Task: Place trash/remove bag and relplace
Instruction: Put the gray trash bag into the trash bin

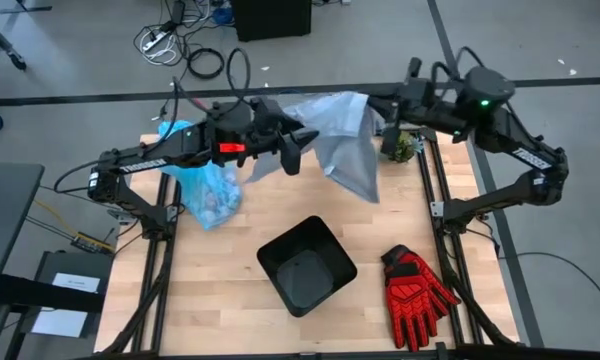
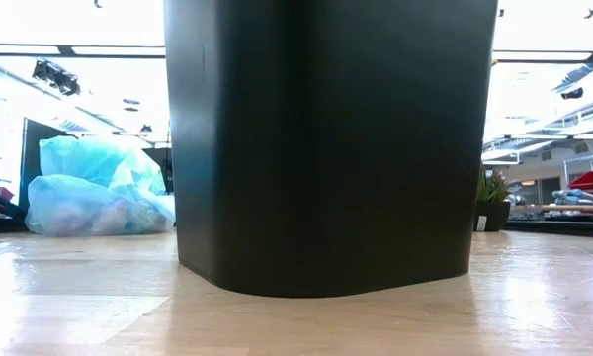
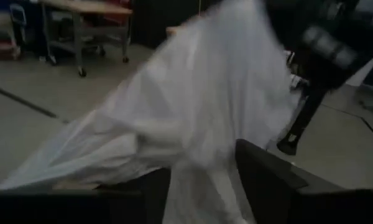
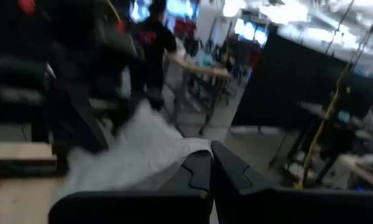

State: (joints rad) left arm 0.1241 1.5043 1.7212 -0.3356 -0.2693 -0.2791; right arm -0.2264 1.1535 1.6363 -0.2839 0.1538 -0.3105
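Above the table's far edge, the right gripper (image 1: 380, 112) holds a pale grey-blue bag (image 1: 342, 140) hanging loose in the air, with the left gripper open at it. The right fingers are pressed together on its edge; the left fingers look spread, with the film draped between them. Below the left arm lies the full cyan bag (image 1: 208, 190), tied off beside the bin (image 1: 306, 264), with pink and white wads (image 2: 79, 213) showing through it. So trash is bagged and the old liner is out. The bin stands empty and unlined near the front; the fresh bag has yet to be opened over its rim and pushed in
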